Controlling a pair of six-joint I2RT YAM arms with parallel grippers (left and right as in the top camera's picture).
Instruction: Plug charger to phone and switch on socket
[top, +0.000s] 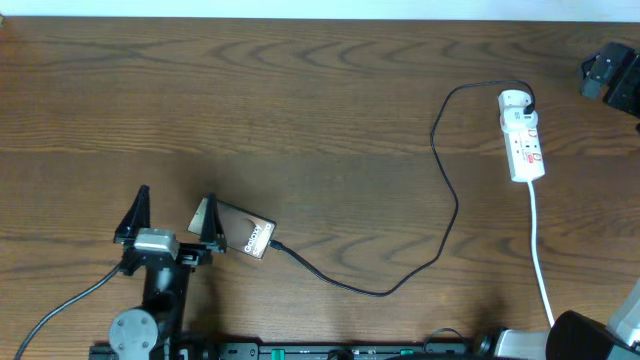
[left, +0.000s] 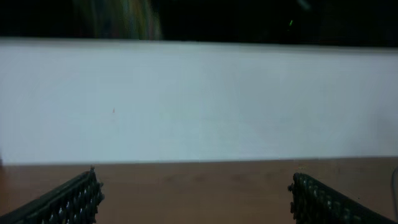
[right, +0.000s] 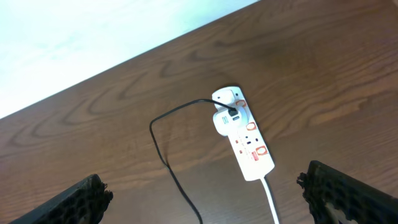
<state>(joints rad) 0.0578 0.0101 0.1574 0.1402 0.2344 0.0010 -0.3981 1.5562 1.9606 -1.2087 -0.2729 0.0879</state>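
Note:
The phone (top: 245, 232) lies flat at the front left of the table, "Galaxy" lettering at its right end. The charger's black cable (top: 445, 225) meets that end and loops right and back to the white adapter (top: 515, 101), which sits in the far end of the socket (top: 526, 148). My left gripper (top: 172, 215) is open just left of the phone, its right finger (top: 207, 218) over the phone's left end. In the left wrist view the gripper (left: 196, 202) faces the white wall, with a strip of bare table between its fingers. My right gripper (right: 205, 199) is open above the table, short of the socket (right: 249, 146), adapter (right: 224, 121) and cable (right: 166, 158).
The socket's white cord (top: 540, 260) runs toward the front right, where the right arm's base (top: 585, 335) stands. A dark part (top: 610, 72) shows at the far right edge. A white wall (left: 199, 99) borders the table's far side.

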